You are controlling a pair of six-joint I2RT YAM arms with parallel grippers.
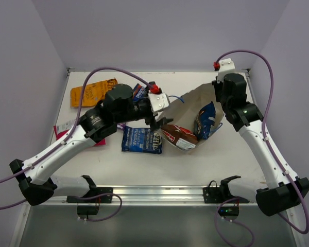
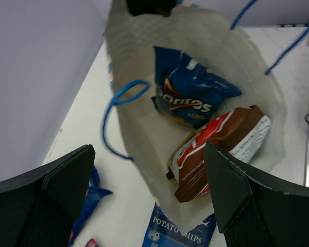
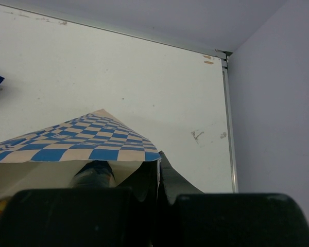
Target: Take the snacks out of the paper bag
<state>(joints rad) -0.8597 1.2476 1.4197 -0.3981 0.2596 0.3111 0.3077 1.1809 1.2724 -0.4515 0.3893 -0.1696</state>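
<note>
My left gripper (image 2: 149, 154) hangs with its two black fingers spread wide and nothing between them, just in front of the open mouth of the paper bag (image 1: 193, 100). My right gripper (image 3: 158, 191) has its fingers pressed together on the bag's paper edge at its far right end, next to the blue-white checkered band.

The white table (image 1: 195, 167) fills the top view. The tan bag lies on its side right of centre, with its mouth facing my left arm.

Two snacks are inside the bag:
- A brown-and-white chip bag (image 2: 221, 149) with a red logo lies just inside the lip.
- A blue Doritos packet (image 2: 188, 95) sits deeper in, behind the chip bag.

The other snacks I can see are out on the table:
- A dark blue potato chip packet (image 1: 140, 140) lies flat at the bag's lip, below my left wrist.
- An orange packet (image 1: 92, 91) lies near the far left corner, well apart from the bag.
- A magenta packet (image 1: 59, 129) shows at the left edge, mostly hidden under my left arm.
- A small dark blue packet (image 1: 139, 92) peeks out beside the left wrist; I cannot read it.

A thin blue loop handle (image 2: 118, 113) curls off the bag's left rim onto the table.
</note>
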